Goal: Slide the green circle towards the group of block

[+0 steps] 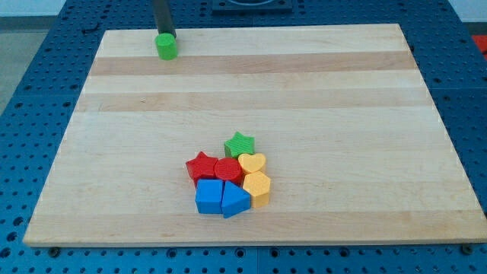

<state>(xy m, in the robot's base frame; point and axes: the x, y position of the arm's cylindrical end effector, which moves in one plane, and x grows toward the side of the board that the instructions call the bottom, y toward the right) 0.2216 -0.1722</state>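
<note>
Pale wooden board [319, 91] on a blue perforated table [46, 84].

rod [163, 15] cut off by view's top; my tip [167, 36] partly hidden behind green circle [167, 47].

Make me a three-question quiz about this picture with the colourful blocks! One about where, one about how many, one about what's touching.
1. Where is the green circle?
A. near the view's top left
B. inside the cluster
C. at the view's bottom right

2. How many blue blocks are there?
A. none
B. two
C. five

3. My tip is:
A. beside the red star
B. right behind the green circle
C. on the yellow heart

Answers: 1 A, it sits alone near the board's far edge. 2 B, a blue cube and a blue triangle. 3 B, the rod ends at the circle's top side.
</note>
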